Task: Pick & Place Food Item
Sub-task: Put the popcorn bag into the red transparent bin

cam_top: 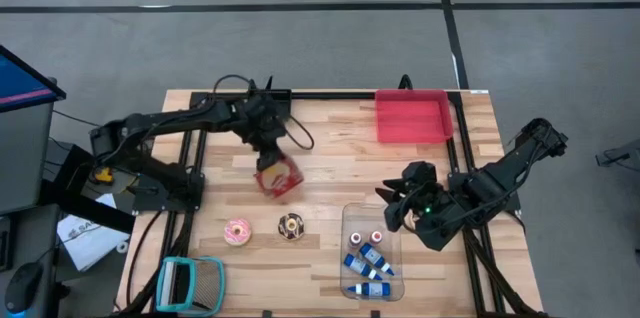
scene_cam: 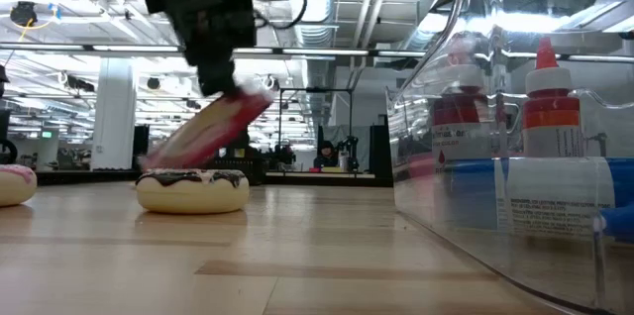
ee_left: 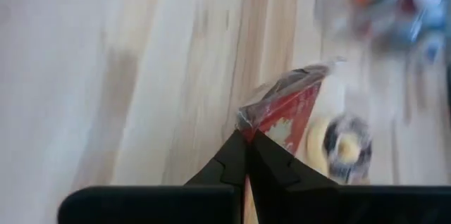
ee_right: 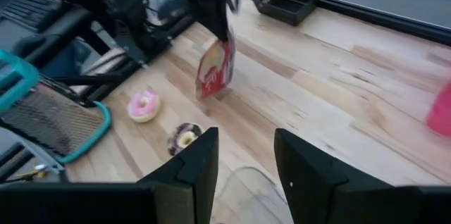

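A red snack bag (cam_top: 277,178) hangs tilted over the middle of the table, with my left gripper (cam_top: 268,158) shut on its upper end. The low view shows the bag (scene_cam: 208,127) slanting down behind the chocolate donut (scene_cam: 192,189). The bag (ee_right: 215,69) also shows in the right wrist view. My right gripper (cam_top: 398,198) hovers open above the far end of the clear bin (cam_top: 370,253), with nothing between its fingers (ee_right: 194,164). My left gripper pinches the bag's sealed upper edge at a corner (ee_left: 246,122) between its two fingertips. The fingers slant down from above. The bag hangs tilted below them; its lower end (scene_cam: 154,159) looks clear of the table.
A pink donut (cam_top: 237,231) and a chocolate donut (cam_top: 291,225) lie near the front. The clear bin holds several small bottles (cam_top: 368,258). A red tray (cam_top: 412,116) sits at the far right, and a teal basket (cam_top: 190,283) at the front left.
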Motion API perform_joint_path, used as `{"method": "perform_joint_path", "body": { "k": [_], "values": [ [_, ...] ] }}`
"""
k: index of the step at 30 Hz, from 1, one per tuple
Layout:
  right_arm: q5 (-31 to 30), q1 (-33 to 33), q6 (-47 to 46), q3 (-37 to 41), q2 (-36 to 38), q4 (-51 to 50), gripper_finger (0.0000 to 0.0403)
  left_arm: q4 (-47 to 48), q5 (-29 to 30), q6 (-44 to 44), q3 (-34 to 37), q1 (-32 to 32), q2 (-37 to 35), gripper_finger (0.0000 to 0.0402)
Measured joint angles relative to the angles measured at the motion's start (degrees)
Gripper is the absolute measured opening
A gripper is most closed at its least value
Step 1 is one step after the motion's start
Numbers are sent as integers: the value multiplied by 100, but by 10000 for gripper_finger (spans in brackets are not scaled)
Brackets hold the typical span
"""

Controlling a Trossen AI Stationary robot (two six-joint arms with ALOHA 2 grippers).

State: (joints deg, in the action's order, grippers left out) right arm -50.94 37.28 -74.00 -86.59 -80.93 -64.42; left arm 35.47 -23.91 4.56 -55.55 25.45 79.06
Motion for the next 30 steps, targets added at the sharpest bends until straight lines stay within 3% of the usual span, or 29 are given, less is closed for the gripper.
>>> {"method": "perform_joint_path", "body": {
  "k": [9, 15, 22, 30],
  "values": [
    [4, -206, -644, 0, 0, -498, 136, -2158, -22, -1637, 0, -117, -446, 0],
    [43, -625, -512, 0, 1, -275, 179, -3671, -21, -2622, 0, -400, -585, 0],
    [328, -1245, 719, 0, 2, 542, 250, -4484, 499, -3105, -4, -757, -554, 0],
    [917, -1844, 2104, 0, 2, 1774, 255, -4769, 958, -3332, -4, -980, -552, 0]
  ]
}}
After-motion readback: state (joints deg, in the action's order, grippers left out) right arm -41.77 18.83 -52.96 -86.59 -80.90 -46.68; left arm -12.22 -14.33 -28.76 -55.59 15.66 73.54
